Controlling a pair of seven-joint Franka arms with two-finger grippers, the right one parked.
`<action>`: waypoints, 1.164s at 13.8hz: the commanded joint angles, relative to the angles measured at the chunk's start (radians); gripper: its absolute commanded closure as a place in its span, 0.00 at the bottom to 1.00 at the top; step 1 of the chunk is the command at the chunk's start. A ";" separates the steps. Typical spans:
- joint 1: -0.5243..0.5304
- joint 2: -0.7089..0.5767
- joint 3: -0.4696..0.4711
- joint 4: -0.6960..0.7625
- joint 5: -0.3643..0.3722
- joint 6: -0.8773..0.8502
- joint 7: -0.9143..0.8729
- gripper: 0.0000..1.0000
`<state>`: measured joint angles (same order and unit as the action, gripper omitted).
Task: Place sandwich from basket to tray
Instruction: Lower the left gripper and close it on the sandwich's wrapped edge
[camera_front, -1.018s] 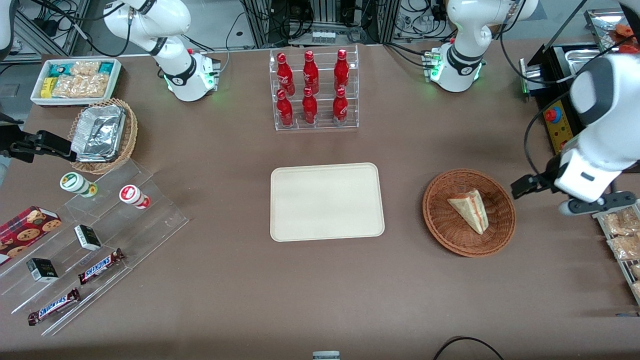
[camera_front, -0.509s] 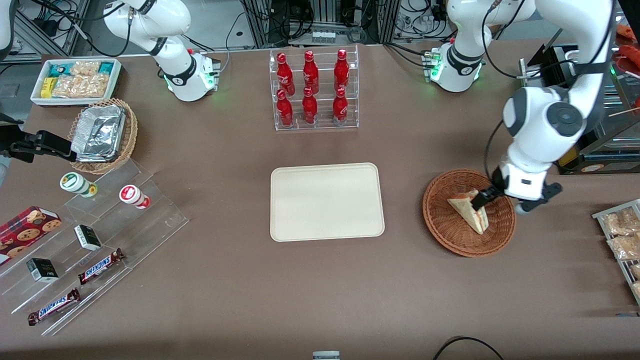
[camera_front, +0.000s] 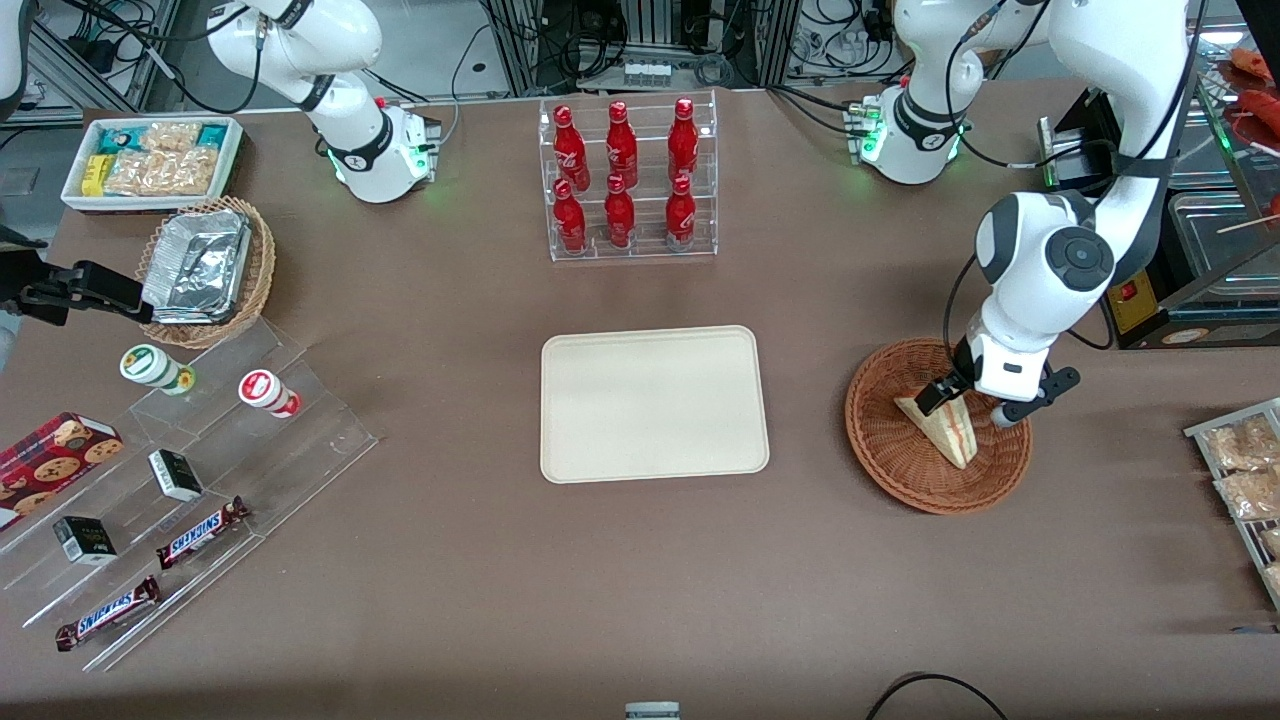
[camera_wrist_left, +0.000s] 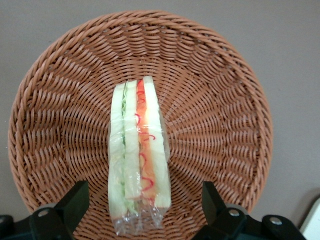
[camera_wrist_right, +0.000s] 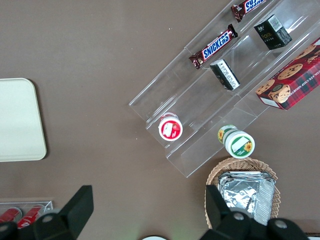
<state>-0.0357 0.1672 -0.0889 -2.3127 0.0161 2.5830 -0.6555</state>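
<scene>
The left gripper (camera_front: 962, 400) is hanging just above the sandwich (camera_front: 942, 428), over the basket (camera_front: 890, 455), at the wider end of the wedge, which is the end farther from the front camera. In the wrist view its fingers (camera_wrist_left: 74, 200) are standing wide open, one on each side of the sandwich (camera_wrist_left: 138, 160), and they are not touching it; there is basket weave showing between each finger and the bread. So the gripper is holding nothing at this moment.

The sandwich is lying inside the basket (camera_wrist_left: 220, 115), approx. in the middle, wrapped in clear film. Its cut edge is facing up toward the wrist camera, w/ green filling on one side and red on the other side. In the front view its narrow tip is pointing toward the camera.

The tray (camera_front: 655, 403) is sitting flat on the table (camera_front: 640, 580), near the centre, well apart from the basket and toward the parked arm's end from it. Nothing is lying on the tray.

Farther from the camera than the tray, a clear rack w/ red bottles (camera_front: 625, 180) is standing upright. Toward the parked arm's end, a tan basket w/ foil containers (camera_front: 205, 268) and snack bars (camera_front: 198, 532) on clear steps are lying.
</scene>
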 joint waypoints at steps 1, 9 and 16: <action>0.003 0.040 0.003 -0.001 0.016 0.061 -0.023 0.00; 0.010 0.088 0.005 0.009 0.016 0.094 -0.016 1.00; -0.009 -0.095 -0.006 0.284 0.007 -0.535 -0.049 1.00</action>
<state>-0.0231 0.1217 -0.0781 -2.1658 0.0158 2.2639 -0.6705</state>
